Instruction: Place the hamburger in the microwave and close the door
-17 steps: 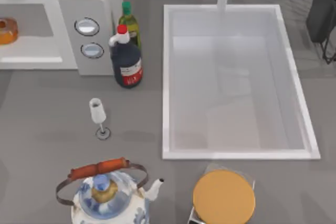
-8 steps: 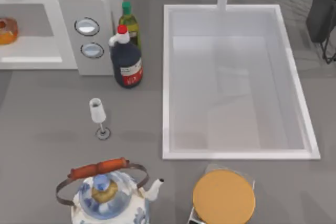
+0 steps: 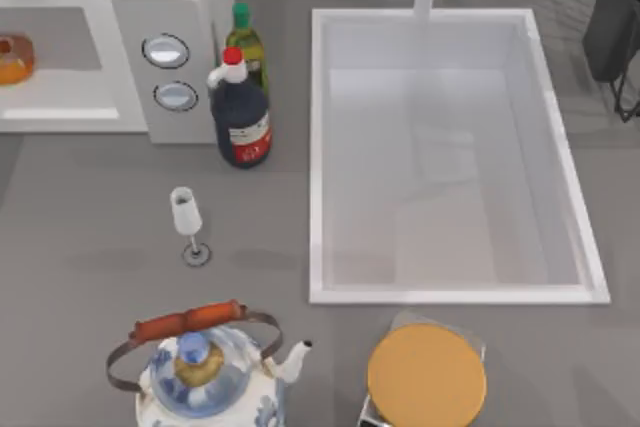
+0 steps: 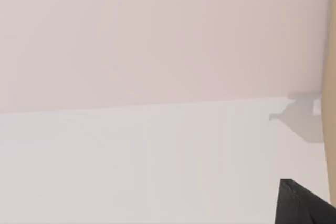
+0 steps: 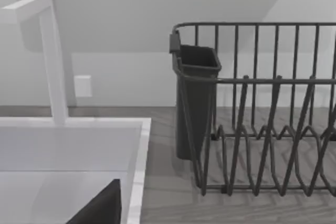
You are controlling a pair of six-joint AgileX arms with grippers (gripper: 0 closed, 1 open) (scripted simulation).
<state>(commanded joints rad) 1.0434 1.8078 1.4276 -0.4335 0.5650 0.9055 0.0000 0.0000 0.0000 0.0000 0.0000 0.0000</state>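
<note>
2 bottles (image 3: 240,107) beside the microwave (image 3: 170,47); hamburger (image 3: 14,57) inside.

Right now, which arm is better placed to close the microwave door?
Probably the left. The big white boxy microwave, with the small orange-brown hamburger in its cavity, stands at the table's left edge; the right wrist view faces the dark wire dish rack.

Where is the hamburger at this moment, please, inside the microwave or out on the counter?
Inside: the hamburger sits on the grey cavity floor of the microwave, at the top view's left edge.

A kitchen: a sink (image 3: 450,147) with faucet (image 5: 52,56), microwave (image 3: 150,47), kettle (image 3: 205,372) and dish rack (image 5: 262,114).
</note>
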